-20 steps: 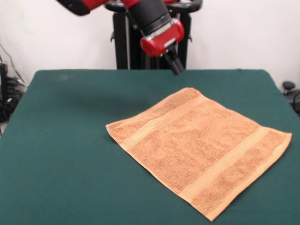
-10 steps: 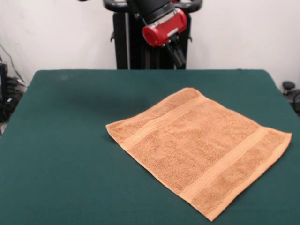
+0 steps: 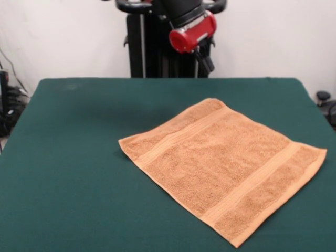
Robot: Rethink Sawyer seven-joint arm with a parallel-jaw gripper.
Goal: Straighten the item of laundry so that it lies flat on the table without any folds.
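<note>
The item of laundry [image 3: 223, 165] is an orange-tan terry towel lying spread out on the dark green table [image 3: 68, 157], turned like a diamond, right of centre. Two flat woven bands run across it near opposite edges. No fold shows on it; its right corner reaches the table's right side. My gripper [image 3: 206, 63] hangs high above the table's far edge, well clear of the towel's far corner, below the red wrist. Its dark fingers look pressed together with nothing between them.
A black stand [image 3: 144, 42] rises behind the table against a white wall. Cables and dark gear [image 3: 8, 105] sit off the table's left edge, and a small black object [image 3: 323, 97] off the right edge.
The arm has risen and drawn back toward the far side, shifting slightly right. The towel has not moved.
</note>
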